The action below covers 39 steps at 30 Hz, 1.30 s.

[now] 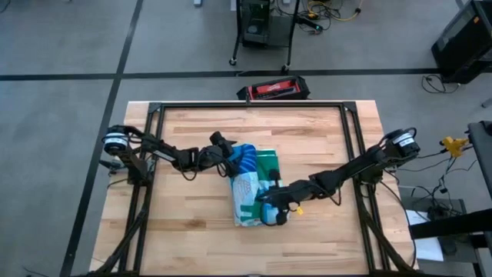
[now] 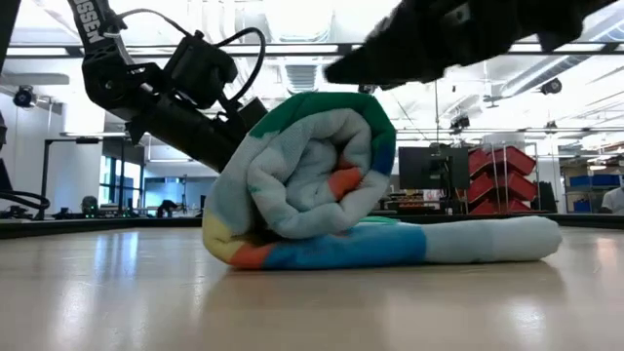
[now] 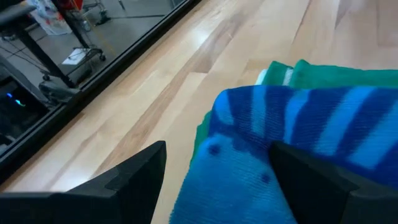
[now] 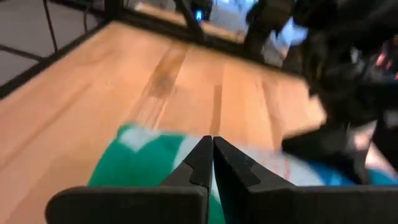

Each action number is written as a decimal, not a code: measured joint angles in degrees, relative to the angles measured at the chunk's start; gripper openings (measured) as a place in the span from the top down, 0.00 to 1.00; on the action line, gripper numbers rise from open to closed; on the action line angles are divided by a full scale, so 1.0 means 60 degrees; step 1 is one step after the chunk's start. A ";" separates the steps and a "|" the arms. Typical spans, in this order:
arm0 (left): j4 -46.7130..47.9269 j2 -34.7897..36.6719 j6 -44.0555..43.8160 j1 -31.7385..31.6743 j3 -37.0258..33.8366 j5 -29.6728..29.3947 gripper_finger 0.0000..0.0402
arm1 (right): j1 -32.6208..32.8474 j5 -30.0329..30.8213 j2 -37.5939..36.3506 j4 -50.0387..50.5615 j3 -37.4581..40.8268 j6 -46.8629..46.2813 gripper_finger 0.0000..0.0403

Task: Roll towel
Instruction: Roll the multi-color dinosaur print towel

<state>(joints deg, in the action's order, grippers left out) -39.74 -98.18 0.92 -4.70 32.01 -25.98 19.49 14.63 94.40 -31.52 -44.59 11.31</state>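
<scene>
Towel (image 1: 252,187) at the middle of the wooden tabletop (image 1: 192,131), partly rolled: thick roll toward 9 o'clock, flat tail stretching toward 3 o'clock. Seen level across the tabletop, a fat spiral of pale cloth (image 2: 302,175) with green outer edge, orange and blue patches at the core, a blue and pale strip lying flat beside it. Left tool (image 1: 231,160) at the roll's 10 o'clock side, reaching in from 9 o'clock, fingers spread wide. Blue striped cloth (image 3: 298,143) bulging between those two dark fingers (image 3: 134,180) in the wrist view; pads probably pressing on the roll, though actual contact hard to confirm. Right tool (image 1: 270,209) at the towel's 5 o'clock end, arm coming in from 3 o'clock, fingers (image 4: 200,163) pinched fully together above green and white cloth (image 4: 134,165), holding nothing. Small yellow bit (image 1: 299,208) on the right tool. Black and red case (image 1: 273,90) on the floor beyond the tabletop's 12 o'clock edge.
</scene>
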 joint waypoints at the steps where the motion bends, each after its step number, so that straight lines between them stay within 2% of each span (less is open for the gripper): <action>1: -0.0014 -0.0002 0.0007 0.0013 0.0000 0.0001 0.32 | -0.0025 -0.0004 0.0220 -0.0186 -0.0047 0.0092 1.00; 3: -0.0027 -0.0002 0.0013 0.0021 0.0000 0.0001 0.32 | -0.0067 -0.0112 0.0776 -0.0678 -0.0130 0.0188 1.00; 8: -0.0127 -0.0002 0.0178 0.0025 0.0000 0.0006 0.32 | -0.0128 -0.1299 0.2339 -0.2681 -0.0496 -0.0258 1.00; 16: -0.0277 0.0034 -0.0078 -0.0131 0.0000 0.0153 0.32 | 0.0018 -0.1428 0.3652 -0.2846 -0.1181 -0.1679 1.00; 22: -0.0306 0.0038 -0.0029 -0.0346 0.0065 0.0172 0.32 | 0.0072 -0.1118 0.3663 -0.1952 -0.1330 -0.2256 1.00; 32: -0.0277 -0.0006 0.0291 -0.1196 0.0307 0.0660 0.32 | 0.0127 -0.0834 0.3605 -0.1807 -0.1323 -0.2466 1.00; 39: 0.0012 0.0607 0.0513 -0.1084 0.0454 0.0954 0.32 | 0.0185 -0.0790 0.2429 -0.0811 -0.1265 -0.1904 1.00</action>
<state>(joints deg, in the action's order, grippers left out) -39.67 -94.54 4.00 -11.21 34.73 -20.25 20.60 9.89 108.97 -36.39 -52.18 -0.11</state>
